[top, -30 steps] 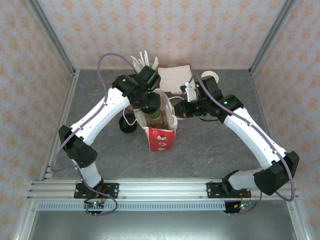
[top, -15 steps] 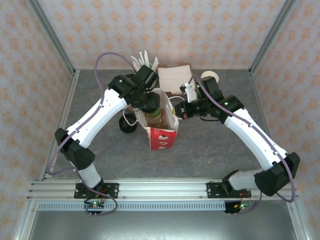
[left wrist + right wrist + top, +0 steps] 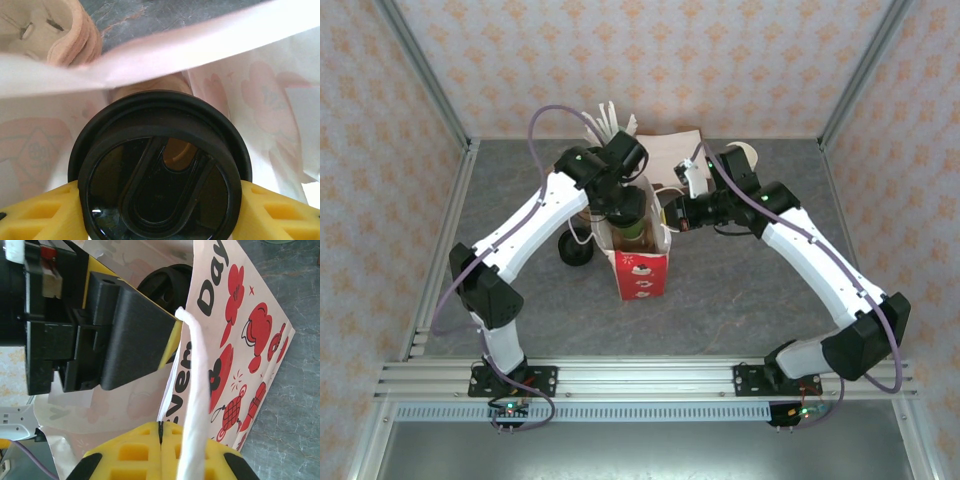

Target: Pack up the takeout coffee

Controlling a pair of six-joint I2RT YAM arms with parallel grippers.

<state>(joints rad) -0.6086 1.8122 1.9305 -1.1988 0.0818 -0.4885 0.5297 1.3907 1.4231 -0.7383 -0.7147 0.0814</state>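
Ok, takeout coffee (image 3: 160, 115) inside mouth of bag (image 3: 240, 340), pinched at sides below lid (image 3: 155, 200) by left pincer (image 3: 159, 212). Right pincer (image 3: 161, 440) pressed together on bag handle. Prob light, thin-walled, crushable; best held low-force on wall, not lid.

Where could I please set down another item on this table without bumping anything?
Free: the bare table in front of the red-and-white bag, up to the near rail, and the far-left corner. Crowded: around the bag's mouth, where the left gripper holds the takeout coffee and the right gripper pinches the bag's handle, and behind it.
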